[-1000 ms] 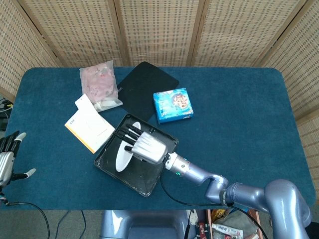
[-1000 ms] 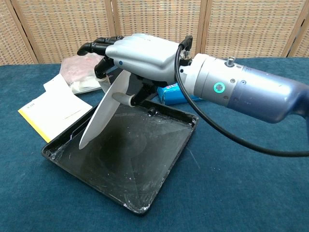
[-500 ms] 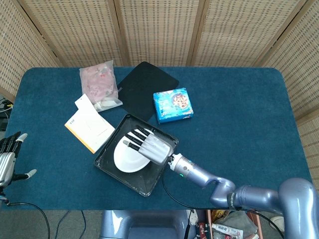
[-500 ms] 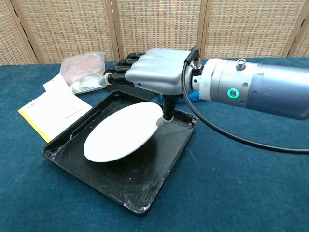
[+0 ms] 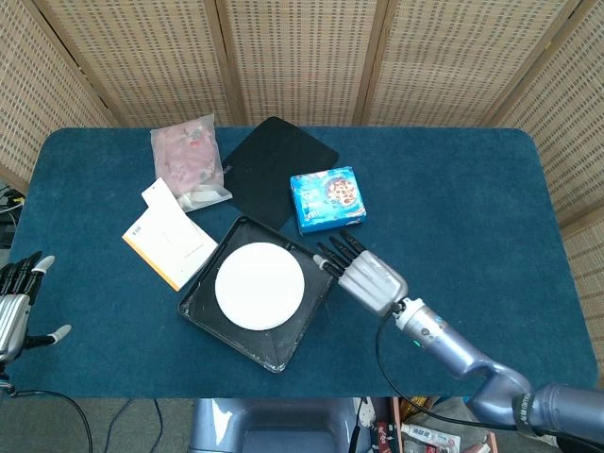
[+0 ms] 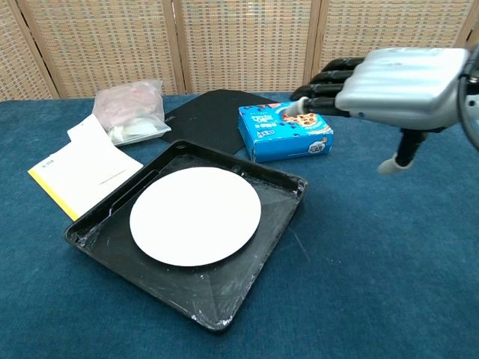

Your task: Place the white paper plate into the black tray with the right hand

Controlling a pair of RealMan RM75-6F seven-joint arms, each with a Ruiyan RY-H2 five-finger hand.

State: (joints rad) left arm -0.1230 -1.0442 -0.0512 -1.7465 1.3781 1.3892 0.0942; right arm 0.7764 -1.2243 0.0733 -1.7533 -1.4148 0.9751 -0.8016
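The white paper plate [image 5: 260,285] [image 6: 195,215] lies flat inside the black tray [image 5: 285,348] [image 6: 224,299], near its middle. My right hand [image 5: 363,276] [image 6: 389,82] hovers to the right of the tray, off the plate, fingers stretched out and apart, holding nothing. My left hand [image 5: 14,307] sits at the table's far left edge in the head view, fingers apart and empty; the chest view does not show it.
A blue snack box [image 5: 327,199] [image 6: 285,132] stands just behind the tray. A black mat [image 5: 274,165], a pink bag [image 5: 188,159] [image 6: 130,108] and a yellow-and-white booklet [image 5: 170,239] [image 6: 81,167] lie to the back left. Wicker screens close off the rear.
My right hand let go of the plate, which dropped from tilted to flat in the tray. The hand then drew back to the right, clear of the tray.
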